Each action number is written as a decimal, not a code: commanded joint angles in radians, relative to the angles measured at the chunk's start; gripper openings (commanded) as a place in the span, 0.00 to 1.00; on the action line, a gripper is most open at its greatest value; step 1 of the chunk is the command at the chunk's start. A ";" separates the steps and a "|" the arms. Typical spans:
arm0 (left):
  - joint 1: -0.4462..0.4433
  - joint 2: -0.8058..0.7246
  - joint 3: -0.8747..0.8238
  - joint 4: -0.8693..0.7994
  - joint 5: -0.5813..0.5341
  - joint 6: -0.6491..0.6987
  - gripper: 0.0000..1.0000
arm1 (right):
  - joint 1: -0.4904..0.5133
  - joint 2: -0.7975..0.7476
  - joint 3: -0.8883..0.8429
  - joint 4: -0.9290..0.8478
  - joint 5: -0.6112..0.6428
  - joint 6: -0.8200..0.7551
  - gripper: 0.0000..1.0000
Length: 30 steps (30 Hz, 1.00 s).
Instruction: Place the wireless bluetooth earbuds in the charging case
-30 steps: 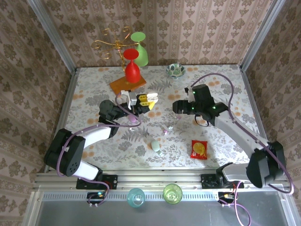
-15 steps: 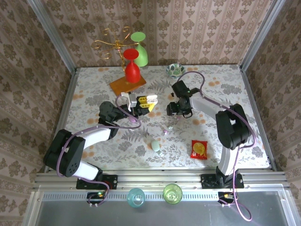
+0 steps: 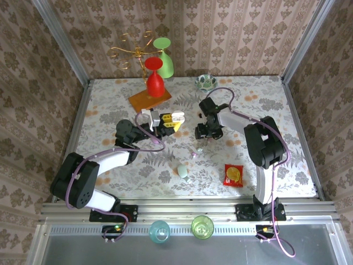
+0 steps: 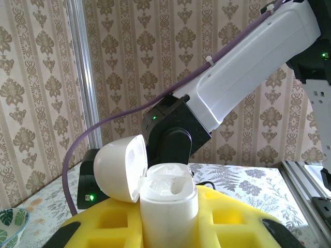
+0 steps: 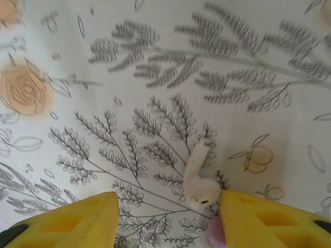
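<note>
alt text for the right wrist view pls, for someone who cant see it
A white earbud lies on the fern-and-flower-patterned tablecloth between the open yellow fingers of the right gripper, seen from above, close to the finger on the right of the picture. A small lilac object peeks in at the bottom edge beside that finger.

Red goblet (image 3: 155, 77) hung over wooden board (image 3: 143, 101), beyond left jaws and slightly left. Green goblet (image 3: 164, 55) just behind it, farther from jaws. Gold wire stand (image 3: 129, 49) left of goblets, by back wall. Patterned bowl (image 3: 205, 82) beyond right jaws, at far table edge. Red snack packet (image 3: 233, 175) lay flat on floral tablecloth (image 3: 276, 110), nearer than right jaws and to their right, well apart. Teal cup (image 3: 159, 230) and green cup (image 3: 202, 226) sat side by side, well nearer than both jaws.
</note>
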 commanded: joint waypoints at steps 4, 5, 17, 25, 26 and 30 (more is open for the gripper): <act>0.003 -0.001 0.018 0.030 0.031 0.013 0.00 | 0.018 -0.021 -0.035 0.007 -0.076 0.001 0.54; 0.003 -0.002 0.018 0.031 0.029 0.014 0.00 | 0.021 -0.023 -0.039 0.011 -0.082 0.000 0.54; 0.001 -0.005 0.011 0.031 0.025 0.020 0.00 | 0.033 -0.022 0.014 0.043 -0.122 -0.020 0.53; 0.003 -0.032 -0.006 0.029 0.028 0.032 0.00 | 0.037 -0.059 0.057 -0.053 0.035 -0.145 0.54; 0.003 -0.036 -0.009 0.029 0.027 0.036 0.00 | 0.036 -0.048 0.074 -0.076 0.064 -0.166 0.54; 0.004 -0.041 -0.018 0.029 0.029 0.035 0.00 | 0.034 0.025 0.155 -0.124 0.116 -0.237 0.56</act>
